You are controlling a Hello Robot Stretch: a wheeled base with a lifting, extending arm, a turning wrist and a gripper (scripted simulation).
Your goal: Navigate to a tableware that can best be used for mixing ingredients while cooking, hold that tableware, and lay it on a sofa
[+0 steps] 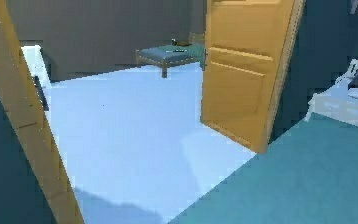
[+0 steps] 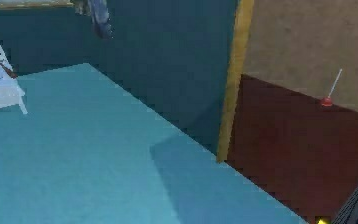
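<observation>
Robot's parked right at a doorway, so this looks like the hunting-around stage, nothing picked up as far as I can judge. Can't tell whether the pincer is apart, together or on anything, and I can't place stuff against it either, so I'm going by the views.

Forward view: orange door (image 1: 249, 70) swung in on the right, door frame (image 1: 27, 130) close on the left, pale blue floor (image 1: 127, 120) running between them into the next room. At the far end there's a low teal bed or seat with a small dark thing (image 1: 175, 50) on top. Can't tell where the bowl is. That dark blob might be it, but it's way too small to call. No idea about the sofa yet.

Arm side view: teal floor (image 2: 77, 140), dark teal wall (image 2: 167, 60), a yellow post (image 2: 232, 80), and past it a dark red floor (image 2: 297, 140) with a little red stick-handled thing (image 2: 330, 95) standing by the tan wall. White furniture (image 2: 2, 85) sits at the left edge.

What I'd worry about:
- The gap between door and frame looks tight. A sloppy turn could clip the base on the door's edge or scrape the frame.
- Committing to that blob on the bed or seat and finding it's not tableware at all means a wasted trip.
- If the arm is sticking out sideways, it could catch the frame on the way through.
</observation>
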